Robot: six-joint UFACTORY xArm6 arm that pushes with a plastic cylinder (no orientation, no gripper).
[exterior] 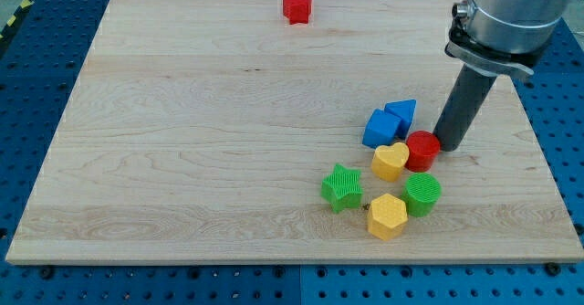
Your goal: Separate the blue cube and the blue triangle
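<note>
The blue cube [381, 129] sits right of the board's middle. The blue triangle [402, 113] touches it at its upper right. My tip [450, 146] is at the lower end of the dark rod, to the right of both blue blocks. It stands right against the red cylinder [422, 150], which lies just below and right of the blue pair.
A yellow heart [391, 161] touches the red cylinder's left side. Below are a green star [342, 187], a yellow hexagon [387, 216] and a green cylinder [422, 194]. A red star [297, 5] sits near the board's top edge. The wooden board [182, 141] lies on a blue perforated table.
</note>
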